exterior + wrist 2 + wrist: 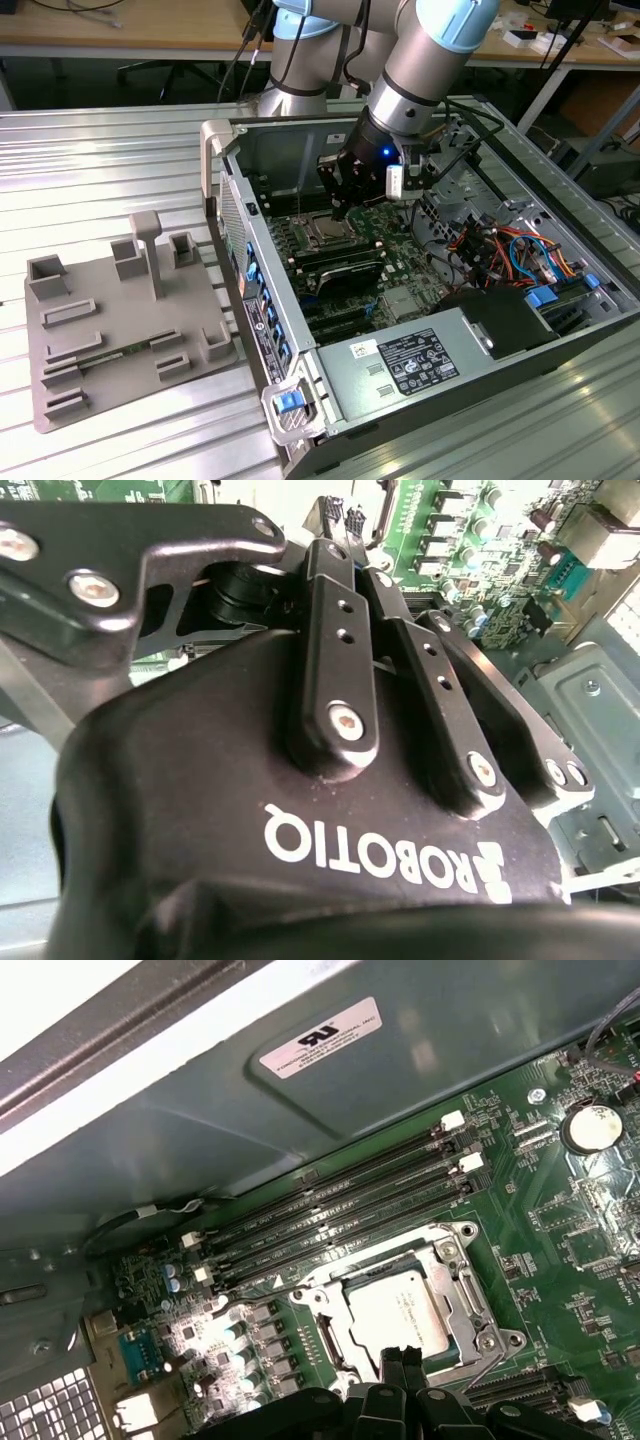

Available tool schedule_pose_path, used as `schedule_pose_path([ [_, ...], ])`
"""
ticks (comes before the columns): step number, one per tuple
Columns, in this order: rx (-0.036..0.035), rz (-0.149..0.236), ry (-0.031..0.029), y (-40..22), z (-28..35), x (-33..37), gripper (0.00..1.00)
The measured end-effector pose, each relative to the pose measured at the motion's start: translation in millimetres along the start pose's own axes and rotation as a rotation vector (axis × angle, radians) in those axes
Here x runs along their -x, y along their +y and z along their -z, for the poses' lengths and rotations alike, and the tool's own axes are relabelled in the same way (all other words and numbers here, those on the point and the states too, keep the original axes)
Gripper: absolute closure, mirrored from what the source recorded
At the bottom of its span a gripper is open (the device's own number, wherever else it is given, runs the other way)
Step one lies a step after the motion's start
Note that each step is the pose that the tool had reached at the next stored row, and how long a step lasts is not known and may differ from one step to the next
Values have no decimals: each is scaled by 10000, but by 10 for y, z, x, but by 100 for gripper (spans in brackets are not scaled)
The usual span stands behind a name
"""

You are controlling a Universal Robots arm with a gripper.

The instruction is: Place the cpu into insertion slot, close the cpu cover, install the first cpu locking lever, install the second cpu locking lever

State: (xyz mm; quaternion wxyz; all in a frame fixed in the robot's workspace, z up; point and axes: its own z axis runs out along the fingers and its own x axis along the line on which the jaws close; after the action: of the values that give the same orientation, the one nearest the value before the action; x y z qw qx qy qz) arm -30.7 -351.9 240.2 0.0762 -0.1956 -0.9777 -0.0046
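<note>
The cpu (400, 1310) sits in the slot (338, 1345), lower centre of the first wrist view, and the cover (455, 1260) looks shut over it. My fingers (392, 1362) are closed together with nothing visible between them, tips at the cpu's lower edge. I judge the levers (492, 1360) remain; whether either is latched I cannot tell.

The ribbed metal table (100, 150) beneath me carries 2 things: an open computer case (262, 335) and a grey fixture tray (110, 312).
</note>
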Motion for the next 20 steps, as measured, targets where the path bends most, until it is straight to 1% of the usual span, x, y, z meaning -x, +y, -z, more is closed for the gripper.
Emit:
schedule_pose_path([
  [20,-52,336,-7,0,0,0,89],
])
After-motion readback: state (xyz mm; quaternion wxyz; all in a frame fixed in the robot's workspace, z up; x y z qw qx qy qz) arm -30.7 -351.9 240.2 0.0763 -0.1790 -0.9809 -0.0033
